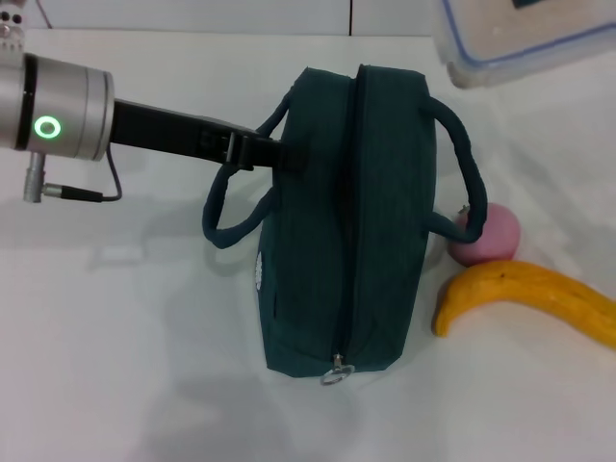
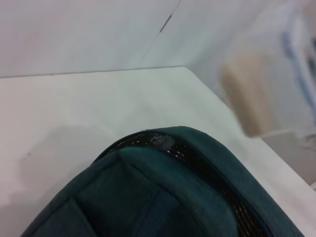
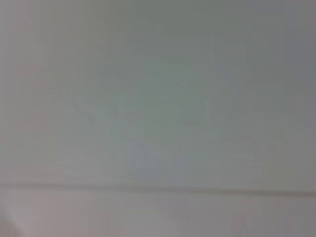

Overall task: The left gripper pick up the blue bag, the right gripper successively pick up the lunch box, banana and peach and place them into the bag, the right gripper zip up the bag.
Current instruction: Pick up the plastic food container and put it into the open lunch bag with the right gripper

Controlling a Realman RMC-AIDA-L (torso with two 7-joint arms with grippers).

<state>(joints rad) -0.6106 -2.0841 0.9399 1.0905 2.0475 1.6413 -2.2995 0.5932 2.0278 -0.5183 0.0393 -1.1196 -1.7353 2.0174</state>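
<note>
The blue bag [image 1: 356,221] stands mid-table, zipper line on top, its metal ring [image 1: 337,373] at the near end. My left gripper [image 1: 294,154] reaches in from the left over one rope handle and is shut on the bag's upper side edge. In the left wrist view the bag [image 2: 163,197] fills the foreground. The lunch box [image 1: 525,34] shows at the far right, cut by the picture edge, and as a blur [image 2: 249,96] in the left wrist view. The peach [image 1: 491,236] touches the bag's right handle. The banana [image 1: 529,294] lies just in front of it. My right gripper is out of view.
A white table [image 1: 115,337] carries everything but the lunch box, with a wall seam behind it. The right wrist view holds only a pale blank surface with a faint line across it. A black cable [image 1: 82,192] hangs from the left wrist.
</note>
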